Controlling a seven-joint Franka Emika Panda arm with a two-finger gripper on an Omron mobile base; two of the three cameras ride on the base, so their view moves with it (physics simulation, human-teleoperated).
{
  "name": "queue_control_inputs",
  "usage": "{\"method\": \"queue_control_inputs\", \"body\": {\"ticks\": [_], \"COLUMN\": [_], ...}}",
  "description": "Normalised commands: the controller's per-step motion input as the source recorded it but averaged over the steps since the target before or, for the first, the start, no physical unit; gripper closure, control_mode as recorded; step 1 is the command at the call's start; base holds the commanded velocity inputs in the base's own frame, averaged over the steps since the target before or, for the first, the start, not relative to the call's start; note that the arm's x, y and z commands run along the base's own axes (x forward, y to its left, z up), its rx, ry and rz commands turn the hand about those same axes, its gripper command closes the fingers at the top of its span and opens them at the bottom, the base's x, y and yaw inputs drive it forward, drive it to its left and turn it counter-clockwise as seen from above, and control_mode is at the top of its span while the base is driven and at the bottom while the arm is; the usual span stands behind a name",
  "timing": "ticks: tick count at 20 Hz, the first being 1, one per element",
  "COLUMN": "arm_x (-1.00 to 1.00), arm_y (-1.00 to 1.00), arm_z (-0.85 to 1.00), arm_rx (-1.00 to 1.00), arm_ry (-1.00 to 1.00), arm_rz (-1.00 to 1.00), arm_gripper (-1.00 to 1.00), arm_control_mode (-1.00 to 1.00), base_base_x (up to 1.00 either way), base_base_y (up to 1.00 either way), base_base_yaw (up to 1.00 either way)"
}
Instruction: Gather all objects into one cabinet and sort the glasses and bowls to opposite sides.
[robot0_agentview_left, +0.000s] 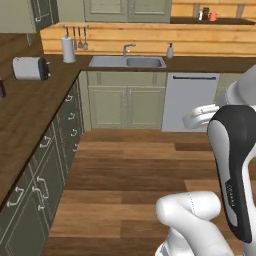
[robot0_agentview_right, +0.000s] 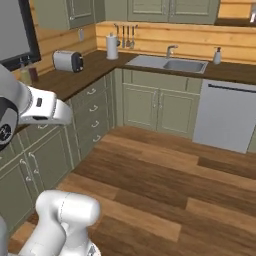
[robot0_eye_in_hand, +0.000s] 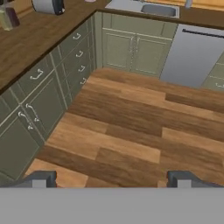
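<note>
- Jaws spread wide in the hand view, nothing between them; they hang over bare wood floor (robot0_eye_in_hand: 131, 131), well short of the sink (robot0_agentview_left: 127, 61), so there is nothing here to grip yet.
- The task's thing I can pick out: one salmon-orange cup (robot0_agentview_left: 213, 16), on the high wooden shelf (robot0_agentview_left: 225, 21) up and to the right of the sink; a dark jar (robot0_agentview_left: 206, 12) and a small white bottle (robot0_agentview_left: 200, 15) stand just beside it, one of each; too small to tell whether the cup has a handle.
- My read: the cup is parked out of reach up there, so the base likely has to drive toward the sink side before any reach.
- On the desk (robot0_agentview_left: 30, 105) left of the sink: one paper-towel roll (robot0_agentview_left: 68, 48), one toaster (robot0_agentview_left: 30, 68) further left round the corner, two bottles (robot0_agentview_right: 27, 71) beyond that; four utensils (robot0_agentview_left: 79, 39) hang on the wall above the roll, handy to the basin.
- Right of the sink: one soap dispenser (robot0_agentview_left: 170, 50); below it, one dishwasher (robot0_agentview_left: 190, 101).
- Panelled wall cabinets (robot0_agentview_left: 127, 10) sit shut above the sink; which cupboard is the target, I cannot tell from here.
</note>
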Motion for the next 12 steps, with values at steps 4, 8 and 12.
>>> {"method": "queue_control_inputs", "body": {"ticks": [4,8,12], "arm_x": [0.00,0.00,0.00], "arm_y": [0.00,0.00,0.00], "arm_z": [0.00,0.00,0.00], "arm_rx": [0.00,0.00,0.00], "arm_ry": [0.00,0.00,0.00], "arm_rz": [0.00,0.00,0.00], "arm_gripper": [-1.00,-1.00,-1.00], "arm_control_mode": [1.00,1.00,1.00], "base_base_x": [0.99,1.00,1.00], "base_base_y": [-0.35,-0.39,-0.47], "base_base_yaw": [0.00,0.03,0.09]}}
